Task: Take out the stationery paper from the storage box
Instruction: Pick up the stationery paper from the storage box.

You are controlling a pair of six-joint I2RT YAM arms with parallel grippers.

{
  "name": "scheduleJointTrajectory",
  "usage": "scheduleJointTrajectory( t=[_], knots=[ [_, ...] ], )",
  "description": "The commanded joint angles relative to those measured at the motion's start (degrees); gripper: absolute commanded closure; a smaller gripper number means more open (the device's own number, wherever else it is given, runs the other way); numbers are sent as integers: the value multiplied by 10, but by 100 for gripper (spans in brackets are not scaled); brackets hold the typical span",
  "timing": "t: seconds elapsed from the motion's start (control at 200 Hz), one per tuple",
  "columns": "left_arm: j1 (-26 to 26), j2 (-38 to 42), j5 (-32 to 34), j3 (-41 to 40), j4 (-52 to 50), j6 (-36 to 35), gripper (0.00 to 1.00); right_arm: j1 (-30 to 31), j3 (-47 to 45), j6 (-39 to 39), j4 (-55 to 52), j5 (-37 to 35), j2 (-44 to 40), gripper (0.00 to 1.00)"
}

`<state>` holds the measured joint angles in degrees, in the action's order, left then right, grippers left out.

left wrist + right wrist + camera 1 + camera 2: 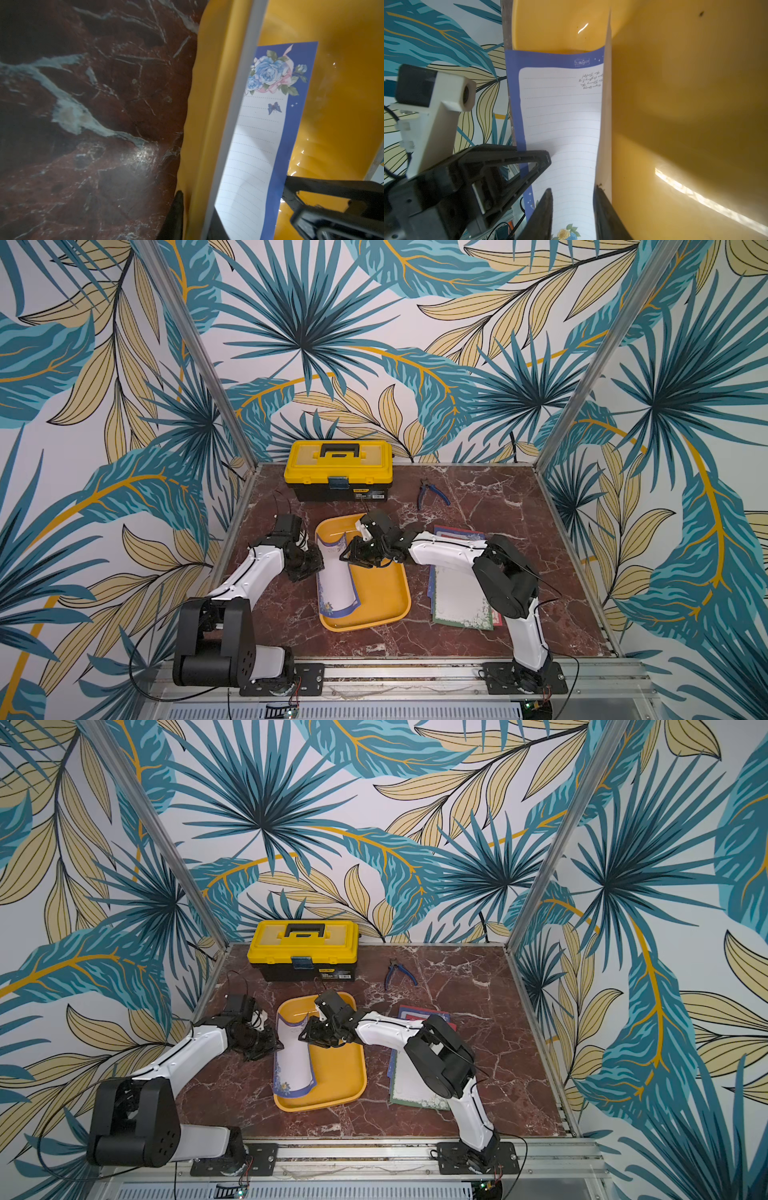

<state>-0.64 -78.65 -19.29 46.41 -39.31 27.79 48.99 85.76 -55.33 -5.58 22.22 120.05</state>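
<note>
- Ground: red marble tabletop [498,510], enclosed by leaf-print walls [374,344].
- Left gripper [313,568]: jaws nearly closed astride the storage box [378,593] rim, inner finger on the sheet. Whether the paper is pinched too cannot be told.
- Stationery paper [334,585]: one blue-bordered sheet, curled inside the box between both jaws.
- Right gripper [573,193]: jaws part open astride the sheet's raised edge, holding nothing.
- Stacked sheets [457,597]: beyond the right jaws, on the table.
- Step: securing the remaining sheet. The next move likely calls for closing on the edge, then lifting it over the rim.

I can read nothing for certain: the blue-bordered sheet [560,124] under my right wrist camera bears a small boxed logo [582,62] and cursive lines [590,81], both illegible, and the toolbox [338,466] stickers [372,494] are too small.
</note>
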Motion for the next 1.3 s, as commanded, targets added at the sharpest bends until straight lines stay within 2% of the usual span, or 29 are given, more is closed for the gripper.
scheduleJointTrajectory(
  t=[0.0, 0.23, 0.646, 0.851, 0.961, 1.101, 1.297],
  knots=[
    [2, 1, -7, -7, 5, -6, 83, 1, 20, 24, -86, -20, 22, 64],
    [3, 2, -8, -8, 5, -5, 83, 1, 33, 17, -96, -13, 41, 66],
    [3, -1, -15, -6, 8, -6, 85, 1, 56, 12, -92, -2, 72, 77],
    [3, 15, -9, -4, 7, -4, 67, 1, 69, 41, -138, -17, 56, 100],
    [5, 33, -1, 0, 7, 2, 52, 0, 76, 74, -181, -27, 25, 100],
    [7, 66, 8, 13, 7, 6, 41, 2, 80, 126, -232, -35, -37, 100],
    [8, 113, 26, 44, 6, 1, 36, 1, 88, 209, -309, -41, -125, 100]
  ],
)
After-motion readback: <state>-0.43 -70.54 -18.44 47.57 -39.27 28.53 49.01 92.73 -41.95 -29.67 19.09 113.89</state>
